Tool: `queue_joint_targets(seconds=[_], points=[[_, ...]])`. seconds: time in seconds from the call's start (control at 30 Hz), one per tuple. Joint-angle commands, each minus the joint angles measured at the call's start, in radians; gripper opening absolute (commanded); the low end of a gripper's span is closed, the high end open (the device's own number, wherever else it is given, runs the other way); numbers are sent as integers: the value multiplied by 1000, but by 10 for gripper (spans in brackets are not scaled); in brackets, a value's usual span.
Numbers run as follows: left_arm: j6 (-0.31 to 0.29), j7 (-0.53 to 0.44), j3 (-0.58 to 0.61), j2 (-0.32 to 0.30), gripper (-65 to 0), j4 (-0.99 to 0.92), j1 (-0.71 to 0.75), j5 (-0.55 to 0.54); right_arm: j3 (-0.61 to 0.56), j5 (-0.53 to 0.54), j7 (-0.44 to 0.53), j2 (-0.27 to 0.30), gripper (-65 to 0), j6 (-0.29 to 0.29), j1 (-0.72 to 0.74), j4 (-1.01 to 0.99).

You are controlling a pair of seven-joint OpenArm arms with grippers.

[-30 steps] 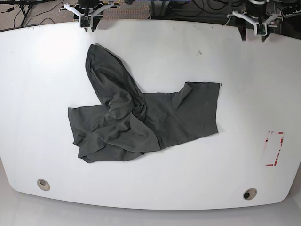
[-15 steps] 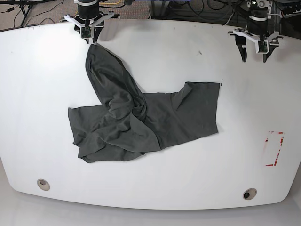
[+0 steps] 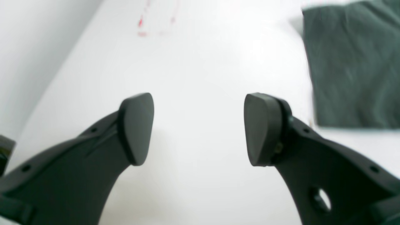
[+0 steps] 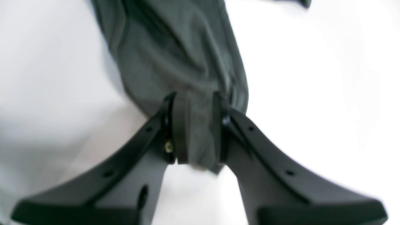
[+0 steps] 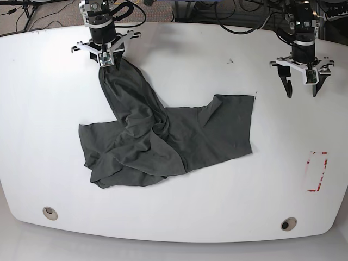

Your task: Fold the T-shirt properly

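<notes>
The dark charcoal-grey T-shirt (image 5: 163, 136) lies crumpled on the white table (image 5: 43, 109), with one long part reaching to the back left. My right gripper (image 5: 106, 61) is slightly open and empty above the tip of that part; in the right wrist view the cloth (image 4: 175, 53) is below the fingers (image 4: 179, 131). My left gripper (image 5: 302, 89) is open and empty above bare table, to the right of the shirt's right edge (image 3: 353, 62). Its open fingertips (image 3: 137, 125) show in the left wrist view.
A red-outlined rectangle mark (image 5: 317, 171) is on the table at the right. Two round holes (image 5: 50, 212) (image 5: 289, 223) sit near the front edge. Cables and equipment lie behind the table's back edge.
Both arms have come forward from the back edge. My right gripper has moved over the shirt's back-left tip. My left gripper has moved forward and right, still open.
</notes>
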Motion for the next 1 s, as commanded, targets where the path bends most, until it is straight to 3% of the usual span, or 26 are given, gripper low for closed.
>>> queue_joint_targets(seconds=[0.0, 0.17, 0.43, 0.5, 0.63, 0.83, 0.97], points=[[4, -21, -9, -12, -235, 15, -31, -2, 4, -3, 7, -1, -495, -1, 26, 15], [2, -14, -6, -11, -239, 31, -103, 1, 1, -4, -80, -13, -426, -18, 112, 25], [6, -4, -4, -10, -229, 55, -129, 4, -18, -7, -120, -21, -304, -17, 155, 29], [2, 23, -8, -16, -186, 74, -116, 7, -28, -4, -101, -14, -238, -6, 119, 35], [-1, 63, -6, -26, -110, 86, -98, 11, -38, -4, -79, -14, -185, -2, 108, 37], [-3, 69, -5, -31, -62, 75, -90, 9, -29, -4, -72, -14, -175, -2, 124, 35], [-4, 42, -9, -22, -70, 49, -96, 6, 7, -10, -89, -18, -184, -12, 126, 34]])
